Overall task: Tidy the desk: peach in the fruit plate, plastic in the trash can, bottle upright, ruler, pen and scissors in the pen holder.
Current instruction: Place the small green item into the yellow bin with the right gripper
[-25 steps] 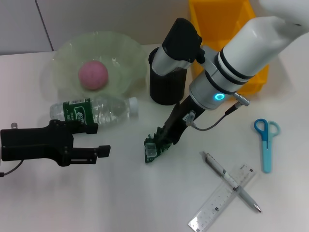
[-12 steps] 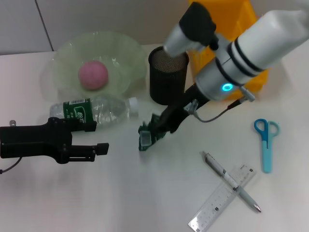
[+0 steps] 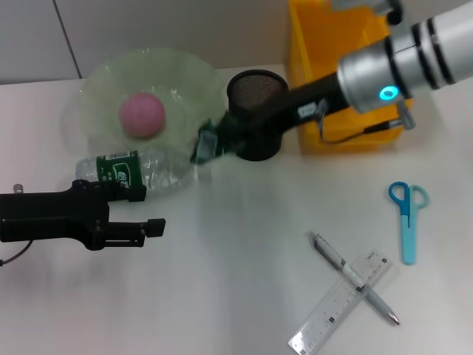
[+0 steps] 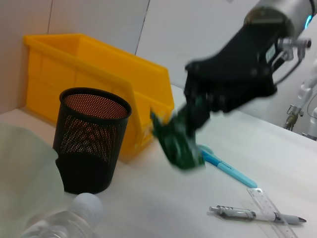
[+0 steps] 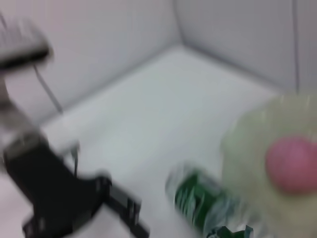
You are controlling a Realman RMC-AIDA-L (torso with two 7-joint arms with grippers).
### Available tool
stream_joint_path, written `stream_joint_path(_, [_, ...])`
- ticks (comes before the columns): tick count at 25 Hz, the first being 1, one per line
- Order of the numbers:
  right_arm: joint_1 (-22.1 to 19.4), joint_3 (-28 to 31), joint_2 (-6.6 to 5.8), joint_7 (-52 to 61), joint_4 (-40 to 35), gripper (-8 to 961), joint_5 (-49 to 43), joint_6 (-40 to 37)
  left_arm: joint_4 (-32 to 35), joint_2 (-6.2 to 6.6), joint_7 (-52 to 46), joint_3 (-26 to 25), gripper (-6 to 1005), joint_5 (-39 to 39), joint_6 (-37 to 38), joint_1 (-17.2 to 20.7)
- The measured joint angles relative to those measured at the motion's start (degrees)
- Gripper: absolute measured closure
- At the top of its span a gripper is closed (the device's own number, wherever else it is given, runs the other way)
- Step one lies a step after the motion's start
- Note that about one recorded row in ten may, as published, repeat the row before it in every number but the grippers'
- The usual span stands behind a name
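Nearest on the white worktop (image 3: 222, 296), at the right, a clear ruler (image 3: 341, 301) lies crossed under a silver pen (image 3: 356, 278); the two touch where they cross. Just beyond them to the right lie blue-handled scissors (image 3: 406, 212), blades pointing near.

At the near left the left end effector (image 3: 140, 231) rests low over the worktop, its black fingers wide apart and holding nothing. Just beyond it a clear plastic bottle (image 3: 140, 168) with a green label lies on its side, white cap pointing right.

The plastic (image 3: 206, 144) is a crumpled green wrapper with a pale patch, held clear of the worktop above the bottle's cap end, just left of the black mesh pen holder (image 3: 256, 115). The right end effector (image 3: 219, 137) is clamped on it, reaching leftward across the front of the pen holder; in the left wrist view the wrapper (image 4: 179, 140) hangs from its dark fingers.

Farther left, a pink peach (image 3: 143, 115) sits in the translucent green fruit plate (image 3: 188, 74). At the far right stands the yellow trash can (image 3: 325, 29).
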Motion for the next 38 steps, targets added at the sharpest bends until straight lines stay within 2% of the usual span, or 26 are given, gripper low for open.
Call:
stream_joint_path(2, [-0.6,1.18,0.0,-1.26,-0.21,917,1.56,0.0,-0.01,0.0,-0.01,0.0,185,0.02,0.0,0.0])
stream_joint_path(4, [-2.35,5.21,0.01,-6.22,0.41,917,6.26,0.49,-0.01,0.0,-0.01,0.04,185,0.03,0.0,0.0])
stream_joint_path(8, [-3.93,9.6,0.16,-10.93,1.5,916,10.33,1.67,-0.01,0.0,0.06,0.09,184,0.07,0.0,0.0])
stream_joint_path(9, [-4.75,11.97,0.23,-12.83,2.35,916,11.93,3.57,-0.01,0.0,0.06,0.09,184,0.07,0.0,0.0])
stream_joint_path(16, [-7.01,16.86,0.26,-19.1,5.44,916,16.6,12.89,0.04,0.0,0.14,0.09,184,0.07,-0.08,0.01])
stream_joint_path(25, [-8.82,17.63,0.07,-20.81,6.42,912,17.7,24.78,0.18,0.0,0.06,0.05,184,0.23,-0.09,0.0])
stream_joint_path(28, [-8.77,17.55,-0.35,-20.64,7.83,911,17.35,28.05,0.25,-0.02,-0.1,-0.13,185,1.07,-0.08,-0.18])
stream_joint_path(29, [-8.41,17.53,-0.89,-20.5,9.12,911,16.79,29.02,0.27,-0.06,-0.19,-0.14,185,1.36,-0.08,-0.45])
stream_joint_path(34, [-7.49,17.48,-1.94,-19.25,11.68,895,16.04,30.08,0.27,-0.09,-0.33,-0.11,185,1.43,-0.08,-0.61])
stream_joint_path(38, [-7.47,17.47,-2.04,-19.01,11.76,838,16.02,30.13,0.27,-0.09,-0.35,-0.16,185,1.46,-0.08,-0.7])
